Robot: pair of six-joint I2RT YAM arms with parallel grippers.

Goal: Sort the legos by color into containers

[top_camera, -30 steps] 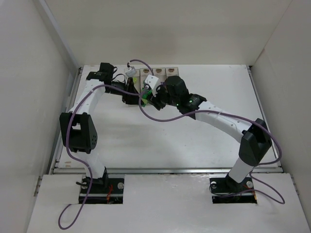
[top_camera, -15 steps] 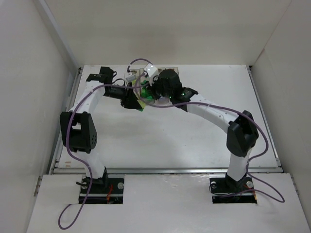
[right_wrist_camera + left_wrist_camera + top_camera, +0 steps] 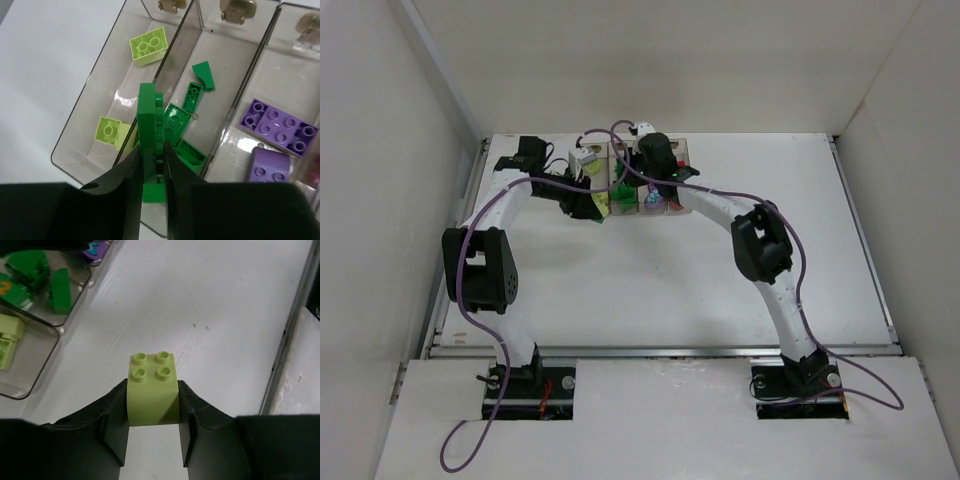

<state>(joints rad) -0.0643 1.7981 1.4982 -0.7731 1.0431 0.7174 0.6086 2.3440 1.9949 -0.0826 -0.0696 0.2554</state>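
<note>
Left tool (image 3: 152,390), left wrist view: jaws pressed against two opposite sides of a yellow-green brick (image 3: 152,397), pinching it with its four studs facing up. The held brick sits above bare white tabletop (image 3: 225,310), apart from the containers (image 3: 35,365), whose ends show at the upper left. The nearest compartment holds yellow-green pieces (image 3: 9,337). The next holds dark green pieces (image 3: 37,277). A purple piece (image 3: 95,250) shows at the top edge.

Right wrist view: right tool (image 3: 150,157) pinches a dark green brick (image 3: 147,120) stood on edge, jaws tight on its flat faces. The brick hangs over the wall between the first and second compartments; contact with that wall cannot be determined. The first compartment contains two yellow-green pieces, well apart. The second contains several dark green pieces, heaped together. The third contains two purple bricks (image 3: 277,122). Tan marks (image 3: 237,10) sit at the far end of each compartment.

Top external view: both arms reach to the far middle of the tabletop. The left tool is just beside the left end of the container row, and the right tool is over the row. Jaw positions are too small to read here.
</note>
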